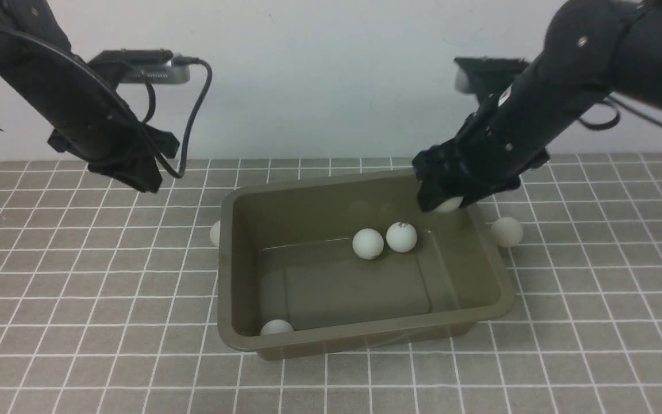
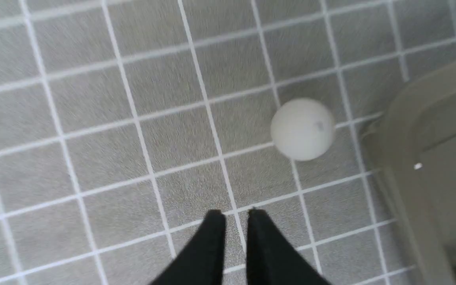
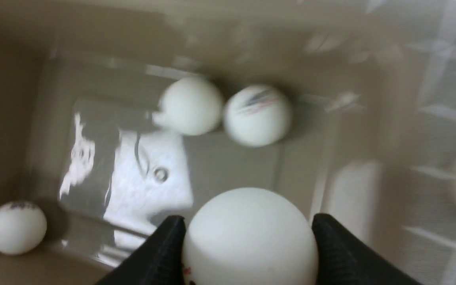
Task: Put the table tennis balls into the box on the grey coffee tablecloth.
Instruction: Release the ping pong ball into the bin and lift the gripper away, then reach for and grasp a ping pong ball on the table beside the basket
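Note:
The olive-brown box (image 1: 239, 198) stands mid-cloth on the grey coffee tablecloth (image 1: 78, 287). Three table tennis balls lie inside: two touching near the far right (image 1: 368, 243) (image 1: 401, 236), one in the near left corner (image 1: 276, 328). My right gripper (image 1: 443, 201) is shut on a fourth ball (image 3: 249, 237) above the box's far right corner. One ball (image 1: 506, 231) lies on the cloth right of the box. Another ball (image 2: 303, 128) lies just left of the box, partly hidden in the front view (image 1: 215, 233). My left gripper (image 2: 236, 215) hangs above the cloth near it, fingers almost together, empty.
A white wall runs behind the cloth. The left arm's cable (image 1: 193, 115) loops beside its wrist. The box's rim (image 2: 430, 103) shows at the side of the left wrist view.

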You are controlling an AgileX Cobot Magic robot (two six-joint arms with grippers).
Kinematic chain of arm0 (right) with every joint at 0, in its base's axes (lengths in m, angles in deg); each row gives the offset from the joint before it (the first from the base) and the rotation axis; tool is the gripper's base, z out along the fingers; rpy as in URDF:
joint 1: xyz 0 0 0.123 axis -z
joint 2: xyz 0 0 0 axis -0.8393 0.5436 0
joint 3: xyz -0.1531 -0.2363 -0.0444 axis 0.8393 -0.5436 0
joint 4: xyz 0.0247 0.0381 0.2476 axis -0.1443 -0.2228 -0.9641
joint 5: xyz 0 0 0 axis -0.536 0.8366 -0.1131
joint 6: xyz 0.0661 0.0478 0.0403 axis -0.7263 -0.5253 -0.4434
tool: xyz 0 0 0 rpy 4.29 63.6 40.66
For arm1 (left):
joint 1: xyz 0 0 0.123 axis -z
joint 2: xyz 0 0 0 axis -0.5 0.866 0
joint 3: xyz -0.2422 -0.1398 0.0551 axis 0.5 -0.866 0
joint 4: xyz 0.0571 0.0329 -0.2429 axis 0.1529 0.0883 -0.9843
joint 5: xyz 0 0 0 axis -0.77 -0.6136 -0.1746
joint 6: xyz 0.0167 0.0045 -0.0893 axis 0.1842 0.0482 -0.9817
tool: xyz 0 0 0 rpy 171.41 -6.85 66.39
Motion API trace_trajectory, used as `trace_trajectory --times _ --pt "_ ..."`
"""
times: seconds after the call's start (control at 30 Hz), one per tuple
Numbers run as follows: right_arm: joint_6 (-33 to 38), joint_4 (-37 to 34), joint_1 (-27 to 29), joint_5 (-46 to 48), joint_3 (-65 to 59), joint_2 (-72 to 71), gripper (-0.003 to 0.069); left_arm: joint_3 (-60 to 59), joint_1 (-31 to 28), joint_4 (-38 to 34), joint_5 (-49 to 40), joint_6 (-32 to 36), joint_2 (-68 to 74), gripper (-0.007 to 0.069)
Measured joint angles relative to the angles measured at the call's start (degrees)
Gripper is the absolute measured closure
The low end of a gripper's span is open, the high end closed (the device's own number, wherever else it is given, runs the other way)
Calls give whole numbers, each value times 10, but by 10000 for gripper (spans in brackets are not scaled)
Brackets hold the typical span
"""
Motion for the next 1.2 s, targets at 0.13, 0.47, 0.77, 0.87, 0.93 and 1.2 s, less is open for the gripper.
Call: trace_trajectory --times 0.13,0.47,0.77,0.87,0.93,1.2 --pt "7 19 0 7 -1 10 92 0 12 -7 2 21 46 336" --pt "-18 109 56 46 29 3 15 0 56 -16 80 46 97 36" --pt "-25 79 135 27 30 39 20 0 67 -22 105 42 122 118" --pt "-22 81 137 13 30 55 27 1 67 -3 96 29 125 268" --pt "-22 79 137 2 30 64 34 9 67 34 78 7 122 280" --pt "-18 74 137 -17 31 110 47 79 68 112 -8 -59 38 279"
